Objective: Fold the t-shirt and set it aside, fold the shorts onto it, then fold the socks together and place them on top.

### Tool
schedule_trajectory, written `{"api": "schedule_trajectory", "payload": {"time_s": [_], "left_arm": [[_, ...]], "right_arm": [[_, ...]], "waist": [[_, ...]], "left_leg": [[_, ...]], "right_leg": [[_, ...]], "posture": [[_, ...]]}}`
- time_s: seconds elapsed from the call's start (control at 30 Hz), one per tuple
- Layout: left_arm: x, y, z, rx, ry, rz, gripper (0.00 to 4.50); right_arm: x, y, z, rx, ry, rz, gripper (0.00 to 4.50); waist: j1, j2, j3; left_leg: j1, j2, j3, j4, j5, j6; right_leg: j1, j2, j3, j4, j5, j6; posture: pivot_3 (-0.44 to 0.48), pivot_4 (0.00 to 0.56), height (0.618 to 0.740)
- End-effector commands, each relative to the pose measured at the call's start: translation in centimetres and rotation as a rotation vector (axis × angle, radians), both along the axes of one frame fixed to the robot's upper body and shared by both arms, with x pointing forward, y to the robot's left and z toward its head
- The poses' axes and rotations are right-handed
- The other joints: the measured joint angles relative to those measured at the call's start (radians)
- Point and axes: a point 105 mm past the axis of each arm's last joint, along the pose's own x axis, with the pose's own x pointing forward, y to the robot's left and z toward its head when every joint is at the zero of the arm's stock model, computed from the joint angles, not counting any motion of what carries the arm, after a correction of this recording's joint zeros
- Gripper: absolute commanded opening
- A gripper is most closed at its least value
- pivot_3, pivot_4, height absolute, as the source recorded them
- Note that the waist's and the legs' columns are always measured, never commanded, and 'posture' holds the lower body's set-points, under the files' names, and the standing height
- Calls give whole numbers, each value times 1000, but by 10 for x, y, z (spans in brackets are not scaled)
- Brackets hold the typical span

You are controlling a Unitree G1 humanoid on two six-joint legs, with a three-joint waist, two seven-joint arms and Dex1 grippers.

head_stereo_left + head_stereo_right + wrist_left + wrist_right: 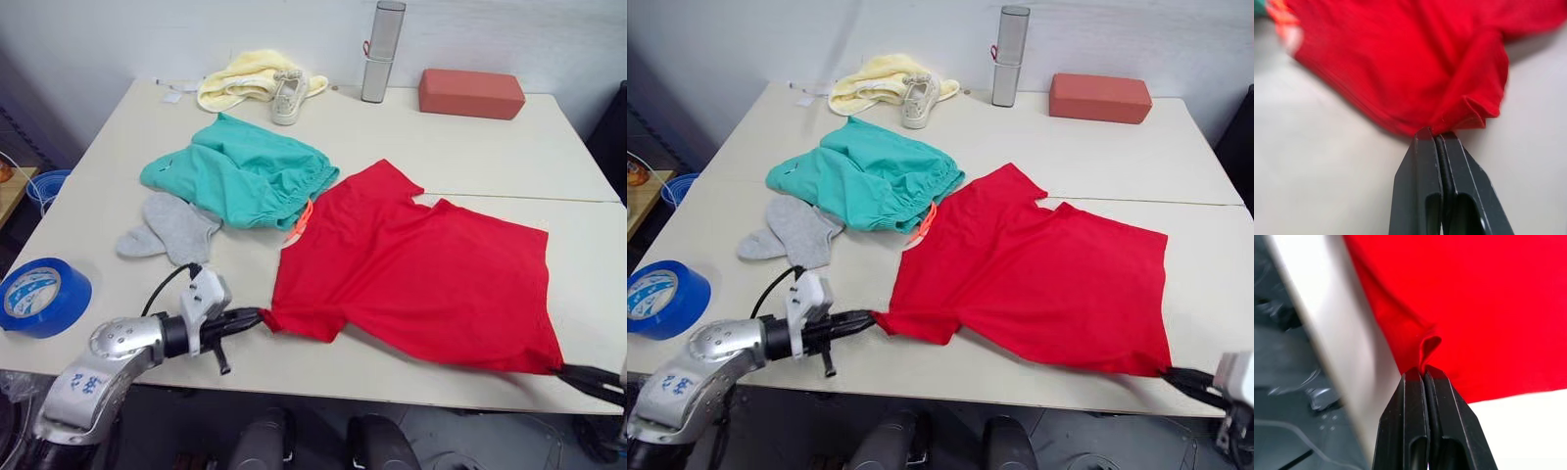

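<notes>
**Two grippers pinch the red t-shirt at the near edge of the table**

The left gripper [257, 317] is low at the near side of the table [470, 147]. Its two black fingers are pressed together on a sleeve tip of the t-shirt [421, 274]. In the left wrist view the red cloth bunches up right where the fingertips [1425, 134] meet.

The right gripper [1173, 373] is at the near right edge of the table. Its fingers are pressed together too, and they pinch the near right corner of the t-shirt. The right wrist view shows a small fold of red cloth caught between them, right by the table edge.

The t-shirt lies spread out and mostly flat on the right half of the table, between the two grippers.

A roll of blue tape [41, 296] sits near the left edge. A bit farther back are the grey socks [171, 229], lying next to each other. The teal shorts [240, 171] are in a loose heap just behind the socks, and their orange string [302, 219] touches the t-shirt.

At the far side there is a yellow cloth [245, 76] with a white shoe [287, 98] beside it. A tall silver bottle [382, 51] stands next to them, and a red block [471, 93] lies to its right.
</notes>
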Motion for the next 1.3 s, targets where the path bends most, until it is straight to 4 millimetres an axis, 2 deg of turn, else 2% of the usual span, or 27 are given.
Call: {"api": "schedule_trajectory", "payload": {"time_s": [0.03, 0.3, 0.47, 0.57, 0.73, 0.8, 1.07, 1.2, 1.3], "left_arm": [[-16, 3, 8, 18, -49, -82, 0], [-35, 6, 7, 34, -9, -163, 0], [-40, 14, 6, 73, 26, -189, 0], [-46, 25, 11, 83, 81, -235, 0], [-51, 31, 13, 112, 114, -281, 0], [-46, 33, 15, 115, 91, -272, 0], [-36, 24, 20, 74, 80, -333, 0], [-10, 17, 30, 39, 52, -308, 0], [11, 10, 37, 18, 39, -304, 0]], "right_arm": [[-13, 3, -6, -22, -52, 36, 25], [-26, 17, -26, -15, -86, 34, 25], [-31, 14, -28, -16, -84, 6, 25], [-46, 12, -30, -18, -55, -15, 25], [-52, 3, -32, -49, -49, -77, 25], [-53, 2, -31, -49, -51, -93, 25], [-48, 28, -17, 113, -34, -106, 25], [-42, 32, -10, 243, 23, -200, 25], [-42, 31, -10, 275, 81, -232, 25]], "waist": [[0, 0, 0], [0, 3, -1], [-2, 4, -1], [-2, 4, -1], [-2, 4, -1], [-2, 4, -1], [-2, 5, 0], [1, 6, 0], [3, 5, 0]], "left_leg": [[0, 0, 0, -1, 0, 0], [2, 0, 0, -9, 1, 0], [2, 0, 0, -9, 3, -3], [2, 0, 0, -9, 3, -3], [2, 0, 0, -10, 3, -3], [2, 0, 0, -10, 3, -3], [2, 1, 0, -11, 2, -2], [2, 1, 0, -11, 3, -2], [1, 1, 0, -11, 3, -1]], "right_leg": [[0, 0, 0, -1, 0, 0], [-1, 0, 0, -3, -1, -2], [-2, 0, 0, -2, -2, -3], [-2, 0, 0, -2, -2, -3], [-3, 0, 0, -3, -2, -4], [-3, 0, 1, -3, -2, -5], [-4, 0, 1, -1, -2, -4], [-4, 0, 1, 0, -2, -4], [-5, 0, 1, 1, -2, -3]], "posture": [[0, 150, 740], [0, 150, 740], [0, 150, 740], [0, 150, 740], [0, 150, 740], [0, 150, 740], [0, 150, 740], [0, 150, 740], [0, 150, 740]]}}
